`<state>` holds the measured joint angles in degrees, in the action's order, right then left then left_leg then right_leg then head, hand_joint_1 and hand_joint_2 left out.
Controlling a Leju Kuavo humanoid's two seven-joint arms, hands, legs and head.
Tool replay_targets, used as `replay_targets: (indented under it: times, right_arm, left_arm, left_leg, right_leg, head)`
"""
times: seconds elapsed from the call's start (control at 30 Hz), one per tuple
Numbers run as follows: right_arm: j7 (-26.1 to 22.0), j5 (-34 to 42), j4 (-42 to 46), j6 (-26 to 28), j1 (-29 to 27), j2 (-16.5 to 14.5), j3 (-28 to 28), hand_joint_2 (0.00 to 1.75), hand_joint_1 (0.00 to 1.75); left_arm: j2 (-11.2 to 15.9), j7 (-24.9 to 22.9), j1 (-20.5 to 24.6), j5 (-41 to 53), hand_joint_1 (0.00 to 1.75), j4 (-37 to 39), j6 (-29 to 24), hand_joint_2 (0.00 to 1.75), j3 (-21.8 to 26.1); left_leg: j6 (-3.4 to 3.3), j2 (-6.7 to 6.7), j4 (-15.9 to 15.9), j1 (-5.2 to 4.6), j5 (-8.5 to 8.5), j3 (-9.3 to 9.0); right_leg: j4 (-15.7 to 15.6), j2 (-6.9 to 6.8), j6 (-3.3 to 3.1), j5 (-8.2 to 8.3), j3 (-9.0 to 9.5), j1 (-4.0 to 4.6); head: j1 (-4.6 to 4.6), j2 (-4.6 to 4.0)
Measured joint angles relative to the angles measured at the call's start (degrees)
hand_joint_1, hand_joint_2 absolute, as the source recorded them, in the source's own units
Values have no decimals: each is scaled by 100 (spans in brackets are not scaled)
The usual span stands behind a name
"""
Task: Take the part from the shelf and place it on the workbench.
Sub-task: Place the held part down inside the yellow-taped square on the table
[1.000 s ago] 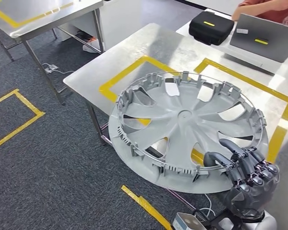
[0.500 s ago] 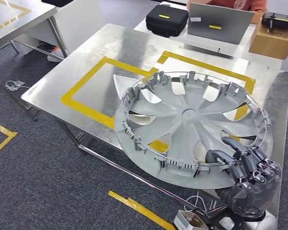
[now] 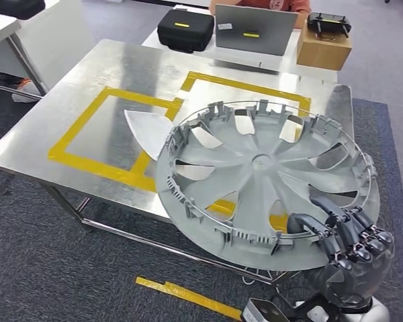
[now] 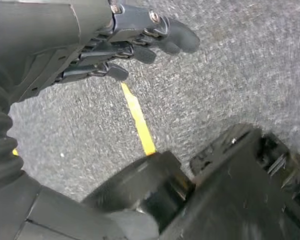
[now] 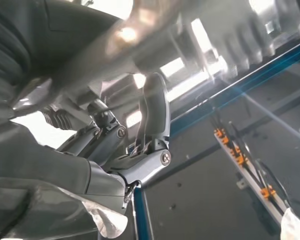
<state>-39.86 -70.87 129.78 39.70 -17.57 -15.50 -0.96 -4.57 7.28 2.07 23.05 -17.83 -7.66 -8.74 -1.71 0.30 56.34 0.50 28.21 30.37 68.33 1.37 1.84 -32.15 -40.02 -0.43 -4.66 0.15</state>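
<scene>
My right hand (image 3: 349, 251): dark fingers gripping the rim
Wheel cover (image 3: 260, 178): grey ribbed plastic disc, above steel workbench (image 3: 88, 87)
My left hand (image 4: 114, 45): fingers straight, holding nothing

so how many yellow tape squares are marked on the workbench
2: the left square on the workbench lies fully in view; the right square is largely hidden behind the wheel cover held by the right hand.

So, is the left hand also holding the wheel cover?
No. The left hand hangs over the carpet with nothing in it, while the right hand alone grips the wheel cover at its rim.
</scene>
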Motion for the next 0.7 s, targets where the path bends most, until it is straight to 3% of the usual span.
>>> replay_targets:
  times: [0.07, 0.1, 0.17, 0.23, 0.27, 0.33, 0.37, 0.43, 0.5, 0.57, 0.6, 0.63, 0.7]
  right_arm:
    - [-6, -13, -10, -1, 4, 0, 1, 175, 175]
    - [-7, -25, -15, -1, 4, 0, 2, 175, 175]
    - [-8, -47, -21, -1, 8, 0, 2, 175, 175]
    - [-7, -58, -26, -1, 27, 0, 2, 175, 175]
    - [-7, -61, -30, -1, 35, 0, 3, 175, 175]
    - [-3, -64, -35, -1, 41, 0, 5, 175, 175]
    - [0, -65, -36, 0, 37, 0, 7, 175, 175]
    - [7, -67, -39, 0, 43, -1, 8, 175, 175]
    - [8, -69, -47, -1, 49, -2, 8, 175, 175]
    - [8, -70, -58, -1, 49, -2, 8, 175, 175]
    - [8, -70, -62, -1, 48, -2, 8, 175, 175]
    - [8, -66, -66, -1, 48, -2, 8, 175, 175]
    - [8, -29, -67, -1, 49, -2, 8, 175, 175]
  left_arm:
    - [0, 0, -29, -8, 0, 1, 3, 175, 0]
    - [-2, 0, -33, -14, 0, 2, 3, 175, 0]
    - [-9, 0, -21, -24, 0, 2, 4, 175, 0]
    - [-11, 0, -14, -26, 0, 2, 2, 175, 0]
    - [-9, -1, -14, -27, 0, 2, 1, 175, 0]
    - [-10, 0, -5, -27, 0, 1, -2, 175, 0]
    - [-12, 1, 6, -27, 0, 1, -3, 175, 0]
    - [-14, 2, 22, -27, 0, -1, -4, 175, 0]
    - [-11, 2, 12, -32, 0, 1, -4, 175, 0]
    - [-9, 6, 6, -39, 0, 2, -3, 175, 0]
    - [-9, 8, 9, -43, 0, 2, -3, 175, 0]
    - [-7, 10, 16, -43, 0, 2, -3, 175, 0]
    - [1, 10, 19, -43, 0, 2, -6, 175, 0]
  left_leg:
    - [-5, 184, 4, -10, 13, -2]
    - [-1, 267, 6, -10, 22, -6]
    - [31, 403, 15, -8, 51, -33]
    - [92, 512, 35, -32, 90, -60]
    - [122, 560, 43, -45, 102, -72]
    - [176, 666, 45, -50, 117, -96]
    - [210, 643, 61, -38, 145, -106]
    - [264, 390, 334, -12, 354, -11]
    - [280, 88, 1079, 2, 736, 323]
    - [270, 11, 1731, 0, 931, 645]
    - [253, 2, 1762, -2, 852, 680]
    - [228, -12, 1560, -5, 666, 609]
    - [154, -91, 775, -20, 218, 293]
  right_leg:
    - [510, -99, 34, -147, -236, -21]
    - [465, -125, 47, -68, -202, -33]
    - [-248, -286, 57, 272, 198, -42]
    - [-923, -505, 20, 456, 597, -6]
    - [-1058, -556, -12, 462, 676, 14]
    - [-1068, -445, -85, 462, 669, 34]
    - [-1076, -381, -119, 472, 665, 26]
    - [-1099, -255, -190, 496, 669, -1]
    - [-1102, -118, -234, 509, 669, -6]
    - [-1098, 46, -250, 511, 672, 11]
    - [-1095, 130, -252, 513, 676, 20]
    - [-1091, 201, -253, 513, 683, 27]
    - [-1077, 319, -249, 514, 691, 40]
  head:
    - [-2, 0]
    - [-2, 0]
    - [-3, 0]
    - [2, 0]
    - [7, 0]
    - [14, 0]
    - [16, 0]
    - [29, 0]
    - [43, 0]
    - [48, 0]
    - [48, 0]
    - [48, 0]
    - [52, 0]
